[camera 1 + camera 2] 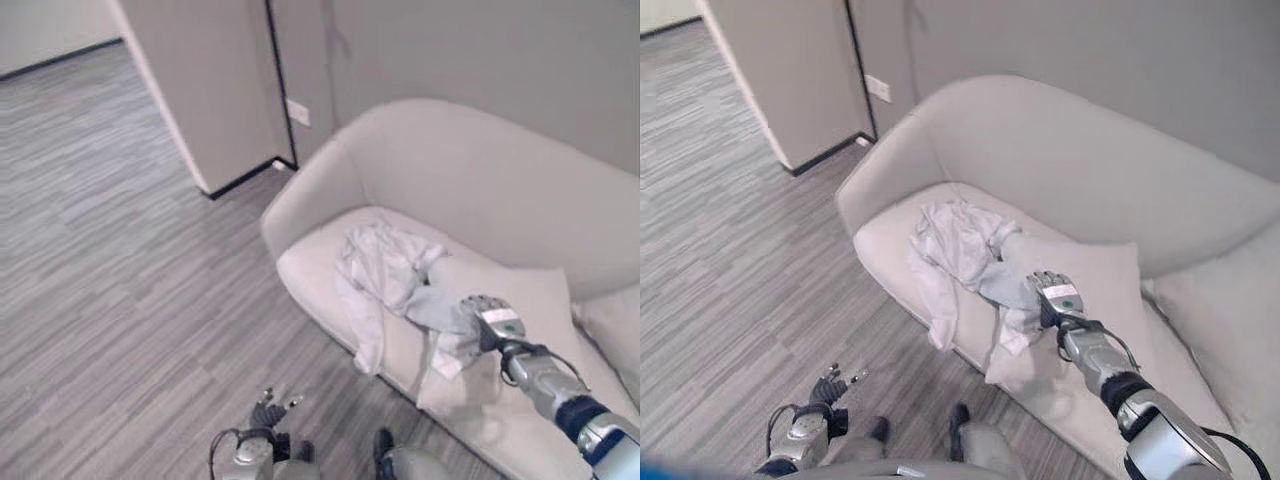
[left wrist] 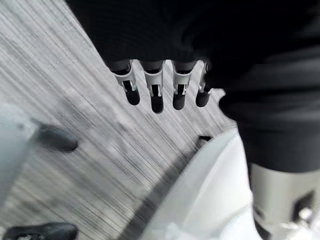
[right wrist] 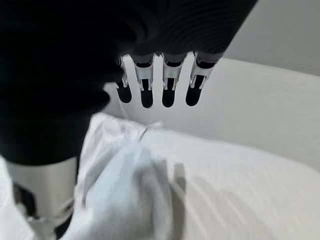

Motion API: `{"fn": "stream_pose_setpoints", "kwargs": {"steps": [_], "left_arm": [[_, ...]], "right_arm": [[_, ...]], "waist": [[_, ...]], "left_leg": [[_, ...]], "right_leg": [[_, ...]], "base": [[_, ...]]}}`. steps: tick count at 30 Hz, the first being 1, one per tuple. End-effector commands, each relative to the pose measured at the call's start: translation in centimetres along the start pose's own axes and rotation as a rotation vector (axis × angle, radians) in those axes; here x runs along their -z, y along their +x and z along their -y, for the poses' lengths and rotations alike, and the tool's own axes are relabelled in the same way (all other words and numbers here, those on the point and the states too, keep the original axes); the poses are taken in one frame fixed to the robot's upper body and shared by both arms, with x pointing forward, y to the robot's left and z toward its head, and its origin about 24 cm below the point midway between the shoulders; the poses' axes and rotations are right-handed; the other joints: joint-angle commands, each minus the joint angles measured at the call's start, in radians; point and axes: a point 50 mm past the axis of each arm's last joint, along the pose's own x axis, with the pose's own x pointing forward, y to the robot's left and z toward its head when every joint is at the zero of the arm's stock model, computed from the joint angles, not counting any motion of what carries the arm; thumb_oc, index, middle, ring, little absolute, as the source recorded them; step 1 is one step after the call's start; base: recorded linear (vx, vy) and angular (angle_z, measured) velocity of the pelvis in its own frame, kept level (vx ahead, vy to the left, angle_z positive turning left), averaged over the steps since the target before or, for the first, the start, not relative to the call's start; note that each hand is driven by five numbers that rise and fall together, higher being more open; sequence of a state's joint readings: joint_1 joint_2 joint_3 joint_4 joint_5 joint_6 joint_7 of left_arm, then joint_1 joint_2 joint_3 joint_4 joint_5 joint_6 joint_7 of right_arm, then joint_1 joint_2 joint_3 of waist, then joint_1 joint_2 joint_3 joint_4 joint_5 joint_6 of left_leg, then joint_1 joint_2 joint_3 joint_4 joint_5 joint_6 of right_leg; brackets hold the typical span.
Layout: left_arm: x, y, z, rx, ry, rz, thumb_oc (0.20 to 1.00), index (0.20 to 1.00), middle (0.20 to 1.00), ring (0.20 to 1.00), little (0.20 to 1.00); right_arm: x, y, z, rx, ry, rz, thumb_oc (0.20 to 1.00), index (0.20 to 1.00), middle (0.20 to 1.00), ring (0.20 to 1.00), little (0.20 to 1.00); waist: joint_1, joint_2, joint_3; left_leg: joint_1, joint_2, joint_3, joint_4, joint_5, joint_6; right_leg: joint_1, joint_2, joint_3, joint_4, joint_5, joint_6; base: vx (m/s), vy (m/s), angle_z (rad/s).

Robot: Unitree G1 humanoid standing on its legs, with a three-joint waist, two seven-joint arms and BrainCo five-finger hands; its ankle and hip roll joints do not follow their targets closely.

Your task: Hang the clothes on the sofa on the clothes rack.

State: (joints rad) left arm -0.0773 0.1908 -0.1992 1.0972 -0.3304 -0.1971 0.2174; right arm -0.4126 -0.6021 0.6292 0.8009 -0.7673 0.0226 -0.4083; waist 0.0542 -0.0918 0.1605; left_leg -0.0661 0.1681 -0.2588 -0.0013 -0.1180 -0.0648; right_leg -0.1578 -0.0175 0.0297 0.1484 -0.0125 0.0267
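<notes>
Clothes (image 1: 385, 275) lie crumpled on the sofa (image 1: 480, 180) seat, beside its cushion (image 1: 1090, 290). Our right hand (image 1: 1055, 298) hovers over them, fingers straight; we should curl deep into the bunched fabric. Left hand (image 1: 825, 392) hangs relaxed.

Soft, even indoor light, no glare and only faint shadows.

In the eye views the light falls from overhead and spreads flatly over the pale sofa (image 1: 480, 170), the grey wall (image 1: 520, 60) and the striped floor (image 1: 120, 250). The floor is brightest at the upper left of the frame. Shadows are weak: a soft dark band lies on the floor along the sofa's front edge (image 2: 160, 200), and grey creases mark the folds of the white clothes (image 1: 385, 265). In the wrist views the ribbed covers of the left hand (image 2: 155, 85) and right hand (image 3: 145, 80) read nearly black, while the sofa seat beneath them is close to white.
</notes>
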Motion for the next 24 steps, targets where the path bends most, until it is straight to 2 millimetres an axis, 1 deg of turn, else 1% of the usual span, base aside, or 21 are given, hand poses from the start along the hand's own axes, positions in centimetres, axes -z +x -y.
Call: {"fn": "stream_pose_setpoints", "kwargs": {"steps": [1, 2, 3, 4, 6, 7, 8, 10, 11, 12, 13, 14, 15, 16, 17, 18, 19, 20, 22, 23, 24], "left_arm": [[-0.7, 0.3, -1.5, -0.068, 0.042, 0.041, 1.0, 1.0, 1.0, 1.0, 1.0], [-0.7, 0.3, -1.6, -0.068, 0.043, 0.041, 1.0, 1.0, 1.0, 1.0, 1.0], [-1.1, 0.4, -1.6, -0.077, 0.034, 0.06, 1.0, 1.0, 1.0, 1.0, 1.0], [-1.0, 0.3, -1.4, -0.071, 0.02, 0.059, 1.0, 1.0, 1.0, 1.0, 1.0], [-0.7, 0.3, -0.9, -0.053, 0.047, 0.043, 1.0, 1.0, 1.0, 1.0, 1.0], [-0.7, 0.2, -0.9, -0.053, 0.048, 0.043, 1.0, 1.0, 1.0, 1.0, 1.0], [-0.9, 0.3, -0.7, -0.035, 0.076, 0.049, 1.0, 1.0, 1.0, 1.0, 1.0], [-1.1, 0.3, -0.5, -0.015, 0.102, 0.058, 1.0, 1.0, 1.0, 1.0, 1.0], [-2.4, 0.7, -1.3, -0.034, 0.107, 0.094, 1.0, 1.0, 1.0, 1.0, 1.0], [-2.4, 0.7, -1.4, -0.035, 0.108, 0.095, 1.0, 1.0, 1.0, 1.0, 1.0], [-3.1, 0.8, -1.9, -0.044, 0.116, 0.118, 1.0, 1.0, 1.0, 1.0, 1.0], [-3.7, 0.9, -2.7, -0.066, 0.068, 0.138, 1.0, 1.0, 1.0, 1.0, 1.0], [-3.7, 0.9, -2.7, -0.066, 0.068, 0.138, 1.0, 1.0, 1.0, 1.0, 1.0], [-3.9, 0.9, -3.3, -0.078, 0.028, 0.142, 1.0, 1.0, 1.0, 1.0, 1.0], [-3.7, 0.9, -3.5, -0.076, 0.011, 0.14, 1.0, 1.0, 1.0, 1.0, 1.0], [-2.9, 0.8, -4.3, -0.091, 0.036, 0.103, 1.0, 1.0, 1.0, 1.0, 1.0], [-2.9, 0.8, -4.3, -0.091, 0.036, 0.103, 1.0, 1.0, 1.0, 1.0, 1.0], [-2.5, 0.8, -4.7, -0.1, 0.038, 0.089, 1.0, 1.0, 1.0, 1.0, 1.0], [-1.7, 0.6, -5.7, -0.127, 0.031, 0.06, 1.0, 1.0, 1.0, 1.0, 1.0], [-0.7, 0.4, -6.2, -0.143, 0.034, 0.023, 1.0, 1.0, 1.0, 1.0, 1.0], [-0.2, 0.2, -6.4, -0.146, 0.045, 0.006, 1.0, 1.0, 1.0, 1.0, 1.0]], "right_arm": [[1.0, 1.4, 3.6, 0.174, 0.035, -0.033, 1.0, 1.0, 1.0, 1.0, 1.0], [1.0, 1.4, 3.6, 0.174, 0.035, -0.033, 1.0, 1.0, 1.0, 1.0, 1.0], [0.9, 1.6, 3.9, 0.188, 0.039, -0.03, 1.0, 1.0, 1.0, 1.0, 1.0], [0.5, 1.7, 3.8, 0.186, 0.043, -0.024, 1.0, 1.0, 1.0, 1.0, 1.0], [0.6, 1.1, 2.3, 0.132, 0.046, -0.052, 1.0, 1.0, 1.0, 1.0, 1.0], [0.6, 1.1, 2.3, 0.131, 0.047, -0.053, 1.0, 1.0, 1.0, 1.0, 1.0], [0.5, 0.8, 1.7, 0.111, 0.06, -0.058, 1.0, 1.0, 1.0, 1.0, 1.0], [-0.3, 0.8, 1.6, 0.105, 0.081, -0.055, 1.0, 1.0, 1.0, 1.0, 1.0], [-1.4, 1.6, 2.0, 0.124, 0.126, -0.058, 1.0, 1.0, 1.0, 1.0, 1.0], [-1.5, 1.6, 2.0, 0.125, 0.127, -0.057, 1.0, 1.0, 1.0, 1.0, 1.0], [-2.3, 2.1, 2.4, 0.139, 0.131, -0.044, 1.0, 1.0, 1.0, 1.0, 1.0], [-3.1, 2.9, 3.4, 0.163, 0.118, -0.019, 1.0, 1.0, 1.0, 1.0, 1.0], [-3.2, 2.9, 3.4, 0.163, 0.118, -0.019, 1.0, 1.0, 1.0, 1.0, 1.0], [-3.6, 3.2, 3.9, 0.175, 0.119, -0.005, 1.0, 1.0, 1.0, 1.0, 1.0], [-3.8, 3.3, 4.1, 0.179, 0.12, 0.0, 1.0, 1.0, 1.0, 1.0, 1.0], [-3.2, 3.2, 3.9, 0.174, 0.126, -0.027, 1.0, 1.0, 1.0, 1.0, 1.0], [-3.2, 3.2, 3.9, 0.175, 0.126, -0.027, 1.0, 1.0, 1.0, 1.0, 1.0], [-3.1, 3.2, 3.8, 0.17, 0.127, -0.032, 1.0, 1.0, 1.0, 1.0, 1.0], [-3.0, 3.0, 3.4, 0.168, 0.134, -0.036, 1.0, 1.0, 1.0, 1.0, 1.0], [-3.0, 2.8, 3.2, 0.168, 0.149, -0.03, 1.0, 1.0, 1.0, 1.0, 1.0], [-3.1, 2.7, 3.0, 0.16, 0.155, -0.022, 1.0, 1.0, 1.0, 1.0, 1.0]], "waist": [[0.039, 0.003, -0.02], [0.04, 0.003, -0.02], [0.052, 0.015, -0.029], [0.065, 0.025, -0.038], [0.07, 0.034, -0.051], [0.07, 0.032, -0.05], [0.068, 0.03, -0.047], [0.069, 0.004, -0.036], [0.079, -0.021, -0.012], [0.08, -0.024, -0.013], [0.087, -0.032, 0.004], [0.097, -0.032, 0.026], [0.097, -0.032, 0.027], [0.098, -0.027, 0.036], [0.096, -0.022, 0.04], [0.089, -0.024, 0.04], [0.089, -0.026, 0.039], [0.092, -0.024, 0.036], [0.096, -0.028, 0.029], [0.095, -0.04, 0.021], [0.094, -0.046, 0.02]], "left_leg": [[-0.163, 0.087, 0.027, -0.086, 0.27, -0.029], [-0.161, 0.087, 0.028, -0.086, 0.268, -0.03], [-0.173, 0.122, 0.022, -0.086, 0.304, -0.052], [-0.152, 0.129, -0.006, -0.086, 0.313, -0.061], [-0.142, 0.118, -0.01, -0.067, 0.284, -0.083], [-0.14, 0.115, -0.01, -0.065, 0.282, -0.082], [-0.156, 0.09, 0.001, -0.011, 0.254, -0.087], [-0.194, 0.008, 0.016, 0.108, 0.171, -0.072], [-0.22, -0.034, 0.042, 0.156, 0.126, -0.048], [-0.223, -0.036, 0.044, 0.16, 0.124, -0.047], [-0.224, -0.049, 0.057, 0.162, 0.112, -0.036], [-0.218, -0.056, 0.081, 0.16, 0.103, -0.02], [-0.218, -0.057, 0.081, 0.16, 0.103, -0.019], [-0.215, -0.055, 0.098, 0.162, 0.099, -0.011], [-0.212, -0.061, 0.116, 0.16, 0.1, -0.002], [-0.196, -0.085, 0.135, 0.139, 0.1, 0.019], [-0.199, -0.087, 0.135, 0.137, 0.104, 0.02], [-0.189, -0.099, 0.144, 0.127, 0.103, 0.031], [-0.167, -0.124, 0.174, 0.098, 0.111, 0.048], [-0.14, -0.149, 0.202, 0.065, 0.123, 0.063], [-0.119, -0.157, 0.217, 0.048, 0.124, 0.067]], "right_leg": [[0.1, -0.126, 0.064, -0.115, 0.026, 0.093], [0.1, -0.126, 0.065, -0.114, 0.024, 0.092], [0.131, -0.154, 0.085, -0.121, 0.011, 0.107], [0.146, -0.165, 0.106, -0.129, 0.013, 0.112], [0.183, -0.217, 0.107, -0.157, 0.032, 0.132], [0.189, -0.221, 0.105, -0.163, 0.033, 0.133], [0.202, -0.256, 0.102, -0.177, 0.051, 0.144], [0.191, -0.328, 0.094, -0.187, 0.114, 0.163], [0.141, -0.361, 0.094, -0.172, 0.232, 0.157], [0.139, -0.363, 0.097, -0.174, 0.234, 0.158], [0.113, -0.379, 0.084, -0.17, 0.311, 0.156], [0.076, -0.399, 0.03, -0.165, 0.393, 0.155], [0.077, -0.399, 0.03, -0.166, 0.393, 0.156], [0.064, -0.409, -0.029, -0.166, 0.411, 0.156], [0.069, -0.403, -0.079, -0.164, 0.384, 0.154], [0.079, -0.328, -0.066, -0.15, 0.295, 0.135], [0.075, -0.33, -0.066, -0.149, 0.296, 0.135], [0.077, -0.282, -0.055, -0.139, 0.229, 0.127], [0.077, -0.201, -0.059, -0.12, 0.144, 0.11], [0.068, -0.133, -0.073, -0.109, 0.113, 0.093], [0.065, -0.104, -0.085, -0.106, 0.103, 0.085]], "base": [[0.15, 0.236, 0.13], [0.35, 0.551, -0.19], [0.34, 0.491, -0.27], [0.44, 0.673, -0.11], [0.28, 0.459, -0.47], [0.18, 0.376, -0.82], [0.15, 0.415, -0.58], [0.14, 0.519, -0.49], [0.03, 0.317, -0.65], [0.01, 0.356, -0.58], [-0.06, 0.284, -0.35], [-0.06, 0.28, -0.31], [-0.07, 0.275, -0.45], [-0.03, 0.247, -0.58], [0.01, 0.517, -0.46], [0.02, 0.398, -0.21], [0.06, 0.388, -0.4], [0.04, 0.243, -0.22], [0.07, 0.354, -0.16], [0.09, 0.317, -0.24], [0.07, 0.229, -0.4]]}}
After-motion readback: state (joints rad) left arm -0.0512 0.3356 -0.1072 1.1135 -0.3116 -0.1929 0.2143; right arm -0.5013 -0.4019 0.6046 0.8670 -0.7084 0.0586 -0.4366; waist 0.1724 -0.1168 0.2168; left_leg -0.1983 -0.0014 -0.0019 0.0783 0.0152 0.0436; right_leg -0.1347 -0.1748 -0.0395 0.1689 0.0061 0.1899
